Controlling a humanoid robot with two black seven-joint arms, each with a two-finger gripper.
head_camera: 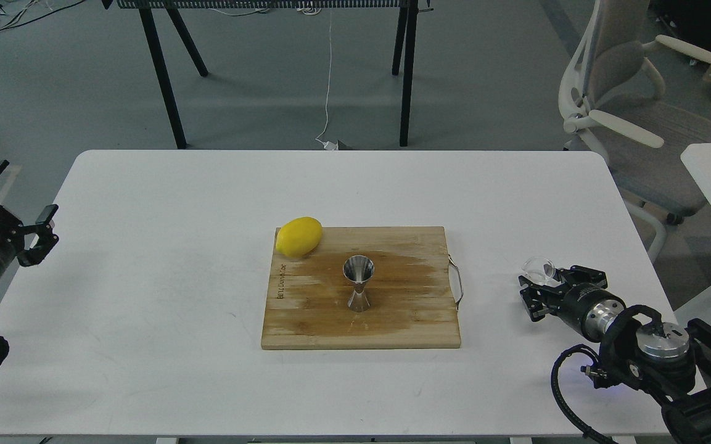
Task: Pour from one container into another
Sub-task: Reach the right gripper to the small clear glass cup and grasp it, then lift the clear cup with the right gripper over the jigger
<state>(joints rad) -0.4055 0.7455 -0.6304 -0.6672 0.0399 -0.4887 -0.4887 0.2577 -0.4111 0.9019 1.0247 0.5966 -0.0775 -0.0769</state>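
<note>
The small clear glass cup (539, 269) sits on the white table (207, 370) at the right, just past the tips of my right gripper (546, 285). That gripper is closing, its dark fingers reaching either side of the cup's near part; I cannot tell whether they touch it. The steel hourglass jigger (359, 282) stands upright in the middle of the wooden cutting board (404, 327). My left gripper (19, 197) hovers open at the table's left edge, holding nothing.
A yellow lemon (298, 236) rests on the board's far left corner. The board has a wire handle (457, 282) on its right side. A white office chair (632, 123) stands beyond the table's right corner, and black table legs (161, 74) stand behind.
</note>
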